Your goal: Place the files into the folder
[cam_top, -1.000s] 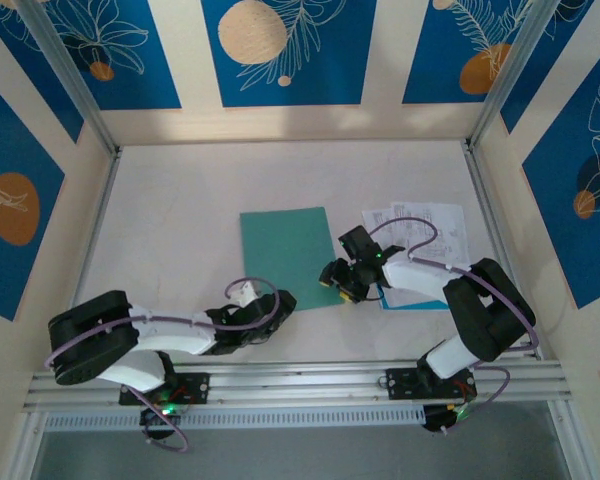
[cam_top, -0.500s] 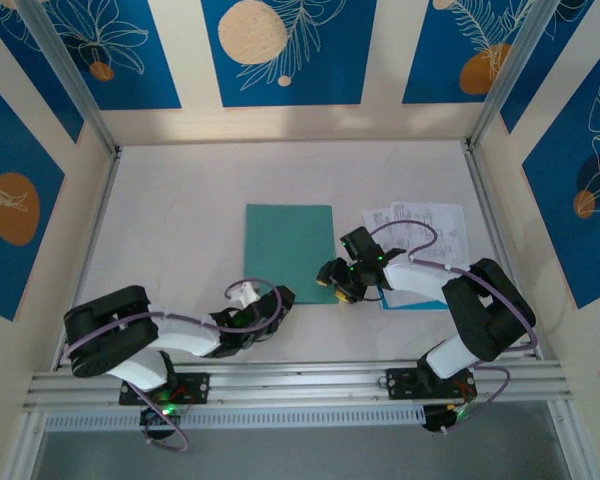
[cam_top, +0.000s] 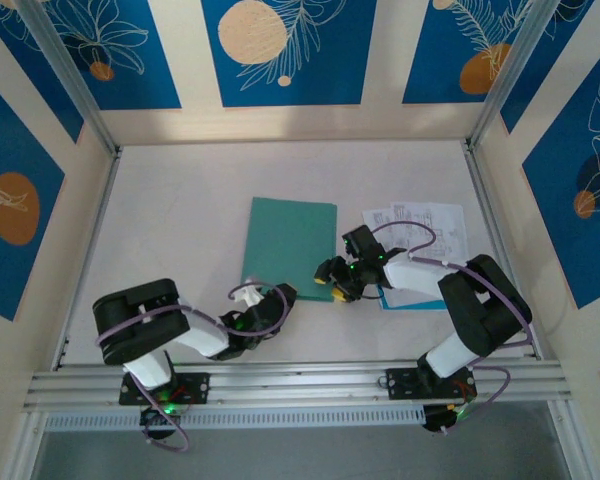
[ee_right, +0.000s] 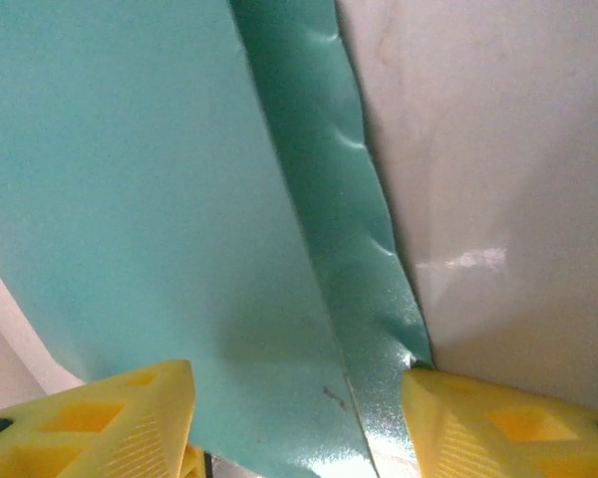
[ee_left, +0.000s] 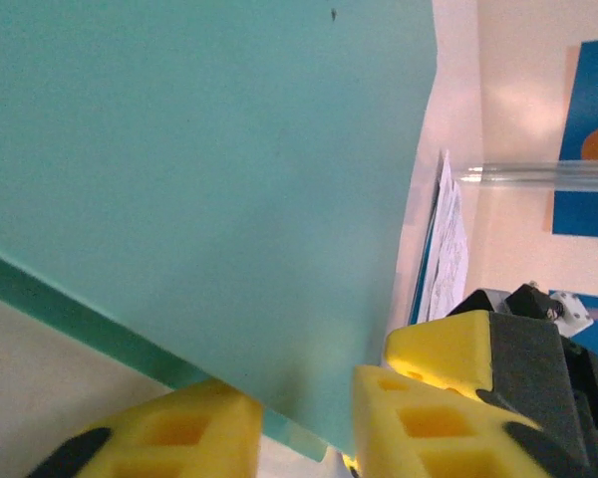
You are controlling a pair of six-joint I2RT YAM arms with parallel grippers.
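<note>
The teal-green folder (cam_top: 291, 243) lies flat mid-table, slightly skewed. My left gripper (cam_top: 276, 300) sits low at the middle of its near edge. In the left wrist view its yellow fingers (ee_left: 169, 438) stand apart, open, and the folder's (ee_left: 199, 169) near edge reaches into the gap (ee_left: 309, 438). My right gripper (cam_top: 332, 283) is at the near-right corner, partly open. The pale cover (ee_right: 130, 199) and a darker, wavy lower leaf (ee_right: 329, 199) lie between its fingers. The files (cam_top: 420, 225), white printed sheets over a light-blue edge (cam_top: 408, 301), lie right of the folder, partly under the right arm.
Blue-and-cream patterned walls with metal posts (cam_top: 75, 90) close in the table on three sides. A metal rail (cam_top: 300, 380) runs along the near edge. Bare tabletop (cam_top: 170, 220) stretches left of and behind the folder.
The folder has swung clockwise, its far edge moving right. The left arm's shoulder and elbow have shifted right while its gripper stayed by the near edge. The right gripper has barely moved.
</note>
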